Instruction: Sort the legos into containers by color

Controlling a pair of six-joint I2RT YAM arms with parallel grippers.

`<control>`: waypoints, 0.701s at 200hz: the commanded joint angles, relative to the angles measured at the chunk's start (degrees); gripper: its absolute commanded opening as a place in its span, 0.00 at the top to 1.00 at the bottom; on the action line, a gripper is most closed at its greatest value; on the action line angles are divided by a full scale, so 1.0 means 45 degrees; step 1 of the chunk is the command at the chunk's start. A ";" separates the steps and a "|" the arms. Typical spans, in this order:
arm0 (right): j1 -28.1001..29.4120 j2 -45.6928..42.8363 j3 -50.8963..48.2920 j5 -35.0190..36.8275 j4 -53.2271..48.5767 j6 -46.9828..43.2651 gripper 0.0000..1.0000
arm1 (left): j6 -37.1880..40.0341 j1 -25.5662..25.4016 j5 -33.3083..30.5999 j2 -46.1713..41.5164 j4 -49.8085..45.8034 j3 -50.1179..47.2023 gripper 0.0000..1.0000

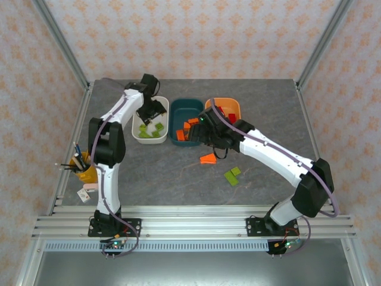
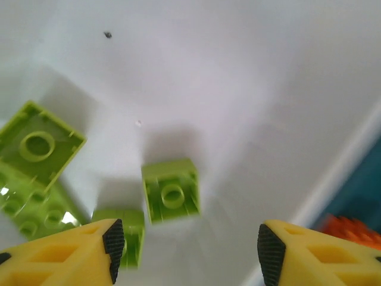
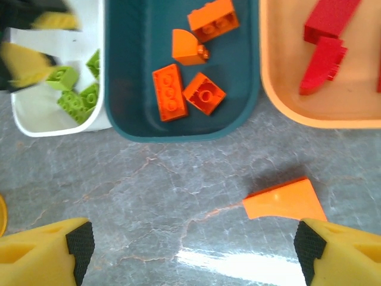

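Three tubs stand in a row at the back: white [image 1: 161, 107], dark teal [image 1: 180, 107] and orange [image 1: 236, 106]. My left gripper [image 1: 152, 112] hangs open over the white tub [image 2: 238, 71], nothing between its fingers; a small lime green brick [image 2: 171, 190] lies loose below, with more green bricks [image 2: 37, 146] to the left. My right gripper [image 3: 190, 247] is open above bare table in front of the teal tub [image 3: 125, 71], which holds several orange bricks [image 3: 169, 92]. An orange wedge piece [image 3: 286, 201] lies beside its right finger. Red bricks [image 3: 324, 50] lie in the orange tub [image 3: 280, 77].
Two lime green bricks [image 1: 233, 176] lie on the table right of centre, near the orange wedge [image 1: 208, 158]. A yellow cup of pens [image 1: 83, 167] stands at the left edge. Aluminium frame posts [image 1: 59, 42] border the table.
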 commanded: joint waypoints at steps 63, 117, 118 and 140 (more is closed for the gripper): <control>-0.0034 0.0613 -0.0851 0.0592 -0.1339 0.5026 0.19 | 0.1607 -0.2663 -0.1026 -0.8196 0.1184 -0.5738 0.27; -0.0034 0.2043 -0.1636 -0.0623 0.0509 0.8290 0.18 | 0.0354 -0.5178 -0.1482 -1.3397 0.2669 -1.1837 0.26; -0.0034 0.2077 -0.1641 -0.0630 0.0548 0.8338 0.18 | 0.0330 -0.5215 -0.1503 -1.3491 0.2659 -1.1905 0.26; -0.0051 0.2768 -0.1627 -0.0671 0.1029 0.9293 0.19 | -0.0203 -0.5631 -0.1776 -1.5145 0.2298 -1.3116 0.25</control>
